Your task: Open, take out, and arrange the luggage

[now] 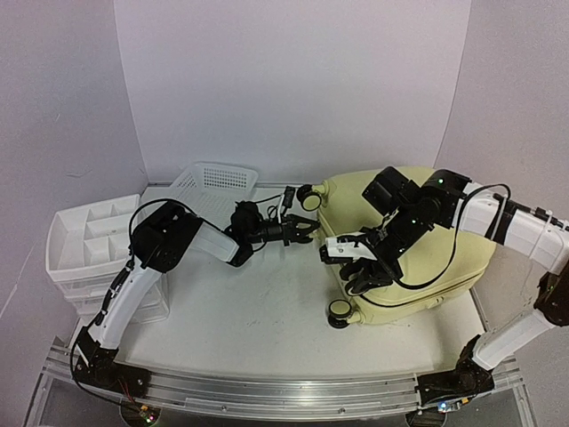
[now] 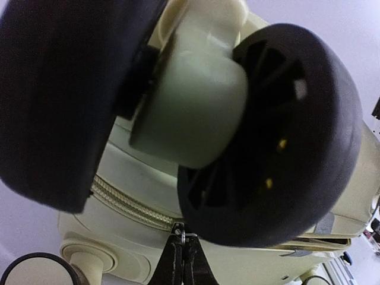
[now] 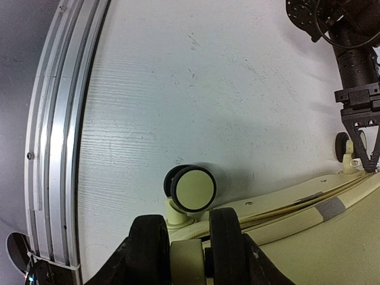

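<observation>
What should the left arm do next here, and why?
Probably draw the left gripper along the zipper seam to continue unzipping. It looks shut on the zipper pull, the teeth there are parted on one side, and the right gripper seems to grip a wheel, bracing the luggage.

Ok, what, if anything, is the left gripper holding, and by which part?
The left gripper is shut on the luggage, pinching the small zipper pull on the seam at its wheeled end.
</observation>
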Robot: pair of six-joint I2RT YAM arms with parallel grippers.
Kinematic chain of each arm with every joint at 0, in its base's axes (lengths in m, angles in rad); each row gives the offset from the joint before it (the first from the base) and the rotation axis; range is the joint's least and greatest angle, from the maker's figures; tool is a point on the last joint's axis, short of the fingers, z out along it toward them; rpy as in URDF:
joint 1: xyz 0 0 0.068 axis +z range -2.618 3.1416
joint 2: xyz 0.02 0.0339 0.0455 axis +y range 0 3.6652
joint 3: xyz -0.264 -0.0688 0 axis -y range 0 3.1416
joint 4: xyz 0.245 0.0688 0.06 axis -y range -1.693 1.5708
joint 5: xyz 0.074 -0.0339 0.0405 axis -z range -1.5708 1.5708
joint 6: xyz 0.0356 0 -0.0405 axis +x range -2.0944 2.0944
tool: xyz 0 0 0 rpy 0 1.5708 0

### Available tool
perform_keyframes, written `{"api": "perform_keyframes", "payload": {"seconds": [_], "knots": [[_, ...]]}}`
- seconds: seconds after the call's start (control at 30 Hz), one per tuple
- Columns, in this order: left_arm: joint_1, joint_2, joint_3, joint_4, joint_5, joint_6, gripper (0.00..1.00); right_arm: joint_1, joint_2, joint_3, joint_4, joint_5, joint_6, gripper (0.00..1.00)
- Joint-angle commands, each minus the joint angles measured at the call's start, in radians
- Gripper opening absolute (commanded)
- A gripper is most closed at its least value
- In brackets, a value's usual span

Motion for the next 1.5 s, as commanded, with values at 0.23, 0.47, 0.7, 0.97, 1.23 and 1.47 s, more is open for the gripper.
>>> {"api": "perform_keyframes", "payload": {"seconds": [0.23, 0.47, 0.7, 0.97, 1.23, 1.47], "knots": [[0.113, 0.077, 0.185, 0.027, 0.074, -0.160, 0.00, -0.003, -0.086, -0.104, -0.188, -0.106, 0.274, 0.00], [0.114, 0.131, 0.295, -0.039, 0.038, -0.203, 0.00, -0.003, -0.128, -0.118, -0.189, -0.139, 0.300, 0.00], [0.111, 0.127, 0.288, -0.078, -0.138, -0.259, 0.00, -0.003, -0.162, -0.151, -0.190, -0.137, 0.323, 0.00], [0.075, 0.024, 0.146, -0.079, -0.414, -0.178, 0.02, -0.002, -0.198, -0.171, -0.190, -0.130, 0.343, 0.00], [0.062, -0.002, 0.120, -0.100, -0.678, -0.139, 0.05, 0.002, -0.198, -0.177, -0.189, -0.142, 0.358, 0.00], [0.026, 0.017, 0.179, -0.134, -0.717, -0.047, 0.11, 0.008, -0.166, -0.168, -0.176, -0.154, 0.362, 0.00]]}}
